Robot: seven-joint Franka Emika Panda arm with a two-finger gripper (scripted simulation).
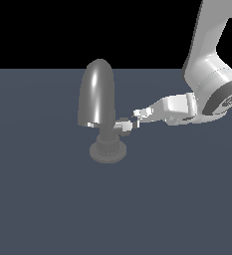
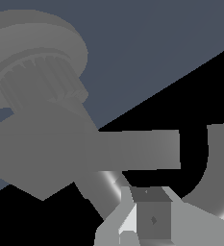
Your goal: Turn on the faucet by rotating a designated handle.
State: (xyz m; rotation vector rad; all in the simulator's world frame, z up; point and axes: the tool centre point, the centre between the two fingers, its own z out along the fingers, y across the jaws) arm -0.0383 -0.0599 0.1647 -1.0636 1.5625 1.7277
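My gripper point(image 1: 135, 116) sits right at the tip of the handle point(image 1: 123, 125); I cannot tell whether it is clenched or released. Beyond, the faucet point(image 1: 96, 94) stands upright on the dark floor point(image 1: 48, 199).

the faucet point(image 1: 97, 99) stands on the worktop point(image 1: 48, 209), left of centre in the exterior view. the handle point(image 1: 123, 125) juts from its neck toward the exterior view's right, where the claw point(image 1: 136, 117) meets its tip.
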